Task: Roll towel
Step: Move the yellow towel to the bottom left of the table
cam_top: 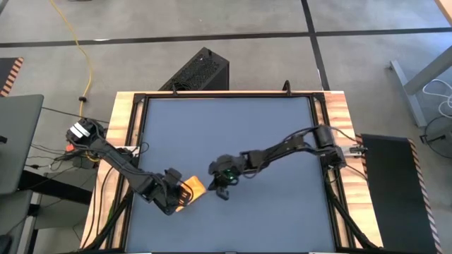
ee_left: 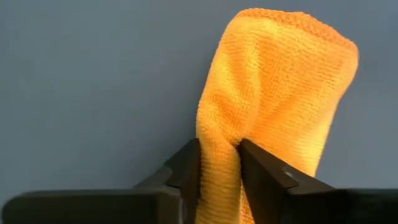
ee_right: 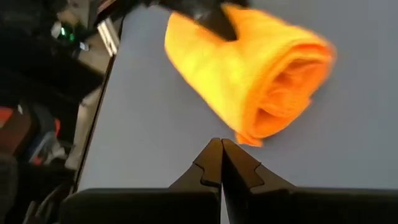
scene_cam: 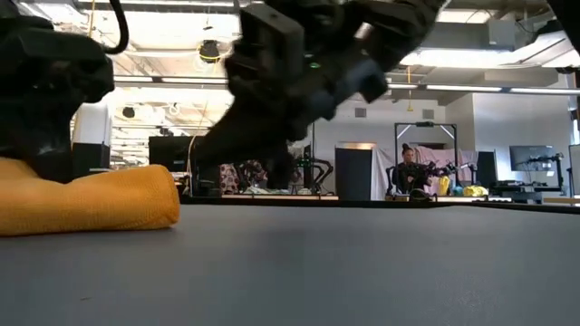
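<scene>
We see the small yellow-orange soft towel [cam_top: 191,189] rolled near the front left of the dark blue tabletop [cam_top: 233,134], our left gripper [ee_left: 219,163] pinching its end, our right gripper [ee_right: 221,155] closed and empty just beside it

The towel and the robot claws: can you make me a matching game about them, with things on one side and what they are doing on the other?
Things:
1. towel
2. left claw
3. right claw
4. table

States:
A. shut with nothing in it, just off the towel's rolled end
B. dark blue and flat
C. yellow-orange, rolled up, lying on the table
D. pinching a fold of the towel

Pairs: 1-C, 2-D, 3-A, 4-B
</scene>
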Robot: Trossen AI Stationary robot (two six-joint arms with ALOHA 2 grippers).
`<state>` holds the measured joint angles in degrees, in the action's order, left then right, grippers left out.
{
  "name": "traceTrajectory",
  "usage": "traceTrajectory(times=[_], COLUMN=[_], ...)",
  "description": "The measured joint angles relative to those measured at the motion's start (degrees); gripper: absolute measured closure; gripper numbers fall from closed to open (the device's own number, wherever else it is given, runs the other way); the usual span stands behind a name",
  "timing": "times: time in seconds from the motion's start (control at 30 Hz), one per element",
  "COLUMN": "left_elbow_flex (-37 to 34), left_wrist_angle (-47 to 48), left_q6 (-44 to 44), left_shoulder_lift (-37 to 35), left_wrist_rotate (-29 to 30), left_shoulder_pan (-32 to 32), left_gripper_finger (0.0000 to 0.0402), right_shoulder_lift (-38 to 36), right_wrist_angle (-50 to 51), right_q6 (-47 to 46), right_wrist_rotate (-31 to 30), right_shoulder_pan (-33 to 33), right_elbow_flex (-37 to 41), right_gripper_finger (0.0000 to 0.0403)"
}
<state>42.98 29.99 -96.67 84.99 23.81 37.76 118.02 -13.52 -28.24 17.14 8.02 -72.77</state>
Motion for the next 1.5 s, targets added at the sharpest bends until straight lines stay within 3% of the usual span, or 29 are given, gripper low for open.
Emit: traceTrajectory(times=[0.2, 0.57, 0.77, 1.07, 1.33, 1.5], left_elbow_flex=[0.0, 0.0, 0.0, 0.0, 0.0, 0.0], left_wrist_angle=[1.8, 6.0, 4.4, -0.6, 2.3, 13.2], left_q6=[3.5, 12.0, 23.2, 37.1, 46.4, 46.0], left_shoulder_lift=[-1.6, -11.9, -11.9, -11.9, -15.0, -22.7], left_wrist_rotate=[-0.1, 7.6, 3.1, -3.5, -10.5, -8.2], left_shoulder_pan=[0.0, -3.2, -11.8, -23.6, -31.9, -37.3], left_gripper_finger=[0.0266, 0.0254, 0.0254, 0.0257, 0.0258, 0.0258], right_shoulder_lift=[2.4, 5.6, 7.1, 9.2, 18.5, 22.8], right_wrist_angle=[10.7, 7.4, 4.6, 3.6, 4.7, 7.3], right_q6=[4.7, 2.5, 1.7, 4.8, 7.9, 19.3], right_wrist_rotate=[0.6, -0.1, 0.2, -6.7, -6.8, -10.0], right_shoulder_pan=[1.3, 1.2, 0.8, -0.2, -0.8, -0.5], right_elbow_flex=[-7.6, -7.7, -7.7, -8.9, -21.0, -30.9], right_gripper_finger=[0.0378, 0.0379, 0.0379, 0.0379, 0.0379, 0.0379])
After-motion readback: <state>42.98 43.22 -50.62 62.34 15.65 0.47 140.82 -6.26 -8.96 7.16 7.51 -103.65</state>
